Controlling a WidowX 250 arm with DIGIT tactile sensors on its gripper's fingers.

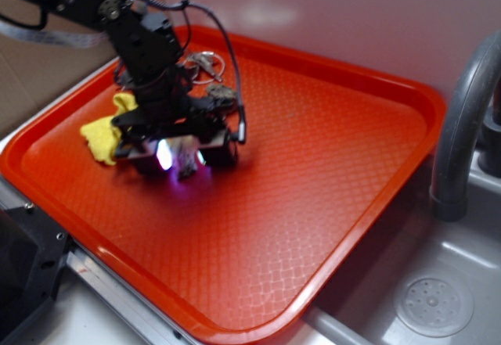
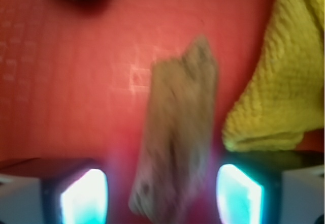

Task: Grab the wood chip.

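Wrist view, wood chip (image 2: pixel 177 137) between spread jaws, touching neither

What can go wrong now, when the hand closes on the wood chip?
The yellow cloth lies beside one finger, so that finger may catch it too. The wood chip sits tilted between the fingers of the hand, so it might twist or slip out when squeezed.
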